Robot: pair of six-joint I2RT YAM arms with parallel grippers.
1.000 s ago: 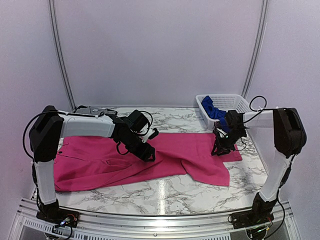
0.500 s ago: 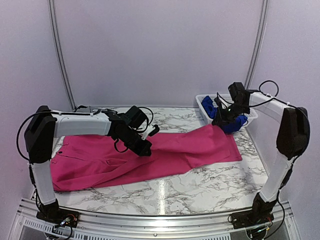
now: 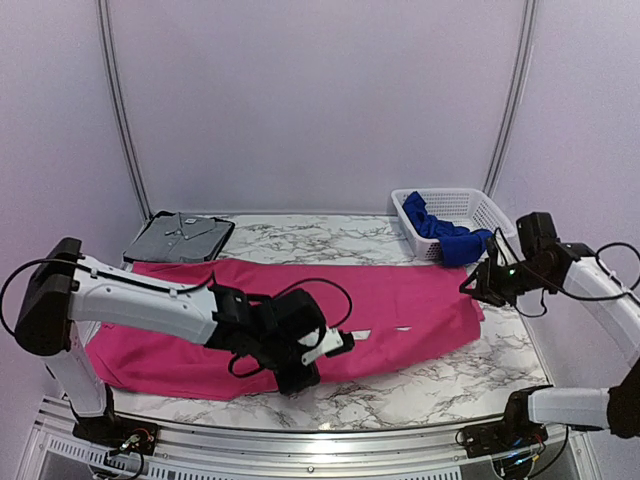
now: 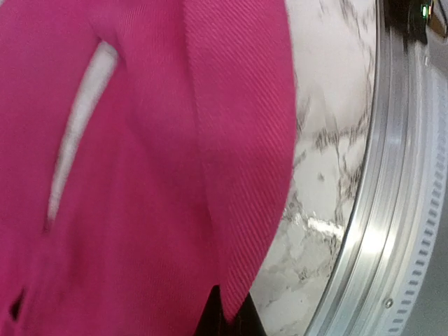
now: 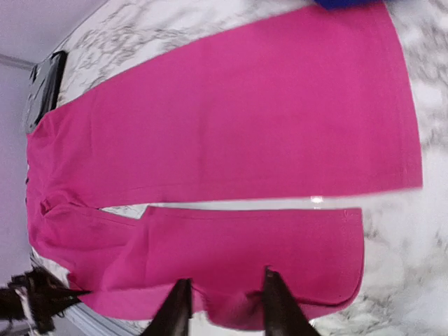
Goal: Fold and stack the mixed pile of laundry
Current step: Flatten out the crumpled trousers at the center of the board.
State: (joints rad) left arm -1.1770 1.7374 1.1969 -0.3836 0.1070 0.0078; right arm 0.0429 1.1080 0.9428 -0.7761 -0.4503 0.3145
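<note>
Across the bench (image 3: 450,375), saw the magenta-pink garment (image 3: 400,300) lying flat, long axis left to right, waist leftward. Pinched its near edge in the left tool (image 3: 300,380). Held the right tool (image 3: 470,285) spread, near the royal blue garment (image 3: 445,240) in the basket (image 3: 470,205).

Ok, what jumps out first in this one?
The magenta garment dominates, spread nearly across the marble table. The left fingers pinch its near edge at front centre. At back right, a blue garment hangs over the rim of the white basket.
</note>
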